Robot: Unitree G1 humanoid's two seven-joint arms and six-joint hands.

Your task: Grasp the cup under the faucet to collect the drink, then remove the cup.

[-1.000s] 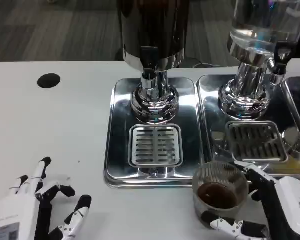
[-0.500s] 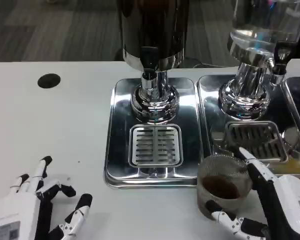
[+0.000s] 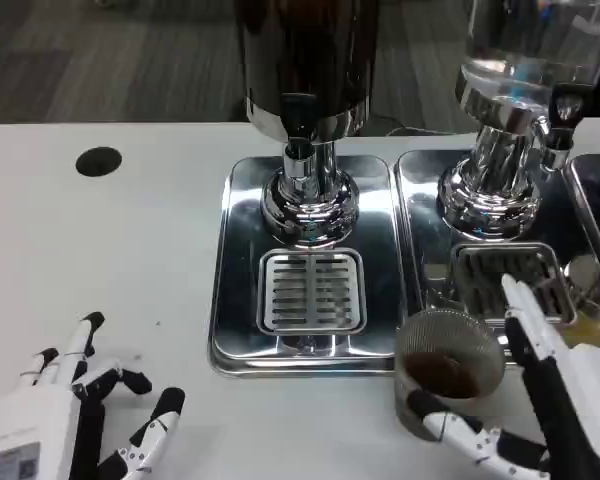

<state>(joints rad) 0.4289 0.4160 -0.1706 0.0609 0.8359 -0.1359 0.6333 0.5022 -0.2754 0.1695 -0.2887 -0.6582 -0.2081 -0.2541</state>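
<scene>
Nearest us, our left hand (image 3: 55,425) rests on the worktop (image 3: 100,260), fingers spread, holding nothing. Our right hand (image 3: 550,400) lets go of the cup (image 3: 445,370) of dark drink just before the drip tray (image 3: 310,290). Behind stands the dark dispenser (image 3: 305,90).

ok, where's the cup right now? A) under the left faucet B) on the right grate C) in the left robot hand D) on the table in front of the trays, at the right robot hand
D: the cup with dark drink stands on the white table in front of the trays, right robot hand beside it.
</scene>
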